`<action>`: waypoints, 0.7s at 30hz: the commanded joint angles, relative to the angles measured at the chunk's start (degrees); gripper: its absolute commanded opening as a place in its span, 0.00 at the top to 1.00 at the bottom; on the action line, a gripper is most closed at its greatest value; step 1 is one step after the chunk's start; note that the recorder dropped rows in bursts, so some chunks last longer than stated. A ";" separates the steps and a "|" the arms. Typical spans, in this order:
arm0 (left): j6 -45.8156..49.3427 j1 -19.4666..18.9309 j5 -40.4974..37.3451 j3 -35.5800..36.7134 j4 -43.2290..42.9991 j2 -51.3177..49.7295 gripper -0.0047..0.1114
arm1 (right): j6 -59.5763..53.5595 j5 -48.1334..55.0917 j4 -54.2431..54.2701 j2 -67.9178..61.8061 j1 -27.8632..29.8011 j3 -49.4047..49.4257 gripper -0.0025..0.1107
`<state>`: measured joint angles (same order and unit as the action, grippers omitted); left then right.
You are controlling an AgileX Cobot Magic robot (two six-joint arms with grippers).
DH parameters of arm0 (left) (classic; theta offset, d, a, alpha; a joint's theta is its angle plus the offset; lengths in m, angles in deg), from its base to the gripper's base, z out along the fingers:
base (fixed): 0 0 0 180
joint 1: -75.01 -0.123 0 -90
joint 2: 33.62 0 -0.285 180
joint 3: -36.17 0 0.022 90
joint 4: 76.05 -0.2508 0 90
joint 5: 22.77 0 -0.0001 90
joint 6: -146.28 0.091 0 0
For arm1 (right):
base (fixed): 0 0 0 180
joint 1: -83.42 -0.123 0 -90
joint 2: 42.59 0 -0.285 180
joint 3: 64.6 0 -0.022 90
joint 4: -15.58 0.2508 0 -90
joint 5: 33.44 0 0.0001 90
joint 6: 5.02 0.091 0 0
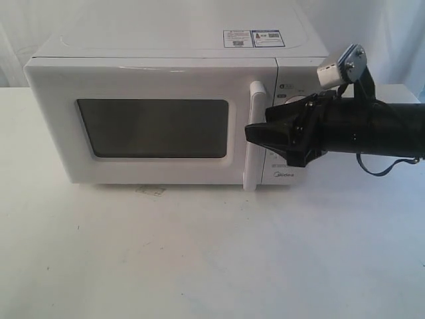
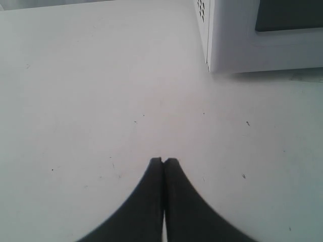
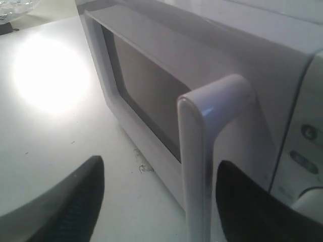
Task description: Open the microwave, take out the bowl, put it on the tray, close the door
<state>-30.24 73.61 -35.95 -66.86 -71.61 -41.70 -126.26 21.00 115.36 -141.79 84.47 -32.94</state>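
The white microwave [image 1: 166, 60] stands at the back of the table, and its door [image 1: 60, 133] with the dark window is closed. The bowl is mostly hidden. My right gripper [image 1: 250, 133] reaches in from the right at mid-height of the vertical bar handle [image 1: 252, 169]. In the right wrist view that gripper [image 3: 161, 169] is open, and the handle [image 3: 194, 151] stands between its fingers, close to one finger [image 3: 242, 201], with no contact showing. My left gripper [image 2: 163, 160] is shut on nothing above bare table, short of the microwave's lower corner [image 2: 237, 45]. The exterior view does not show it.
The white table [image 1: 199, 252] spreads in front of the microwave. A faint mark [image 1: 151, 191] lies on it just under the door. The rim of a clear glassy dish [image 3: 15, 9] shows at the corner of the right wrist view, beyond the microwave's far side.
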 commanded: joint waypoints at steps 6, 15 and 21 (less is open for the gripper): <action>0.02 -0.14 -0.10 0.25 0.21 0.30 0.96 | -1.13 -0.62 0.17 -2.66 -2.99 -2.56 0.45; 0.02 -0.14 -0.10 0.25 0.21 0.30 0.96 | -1.13 -0.78 0.17 -8.56 -5.66 -6.92 0.45; 0.02 -0.14 -0.10 0.25 0.21 0.30 0.96 | -1.13 -0.78 0.17 -9.14 -5.66 -7.18 0.61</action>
<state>-30.24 73.61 -35.95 -66.86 -71.61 -41.70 -126.26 20.00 113.98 -147.63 80.46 -38.03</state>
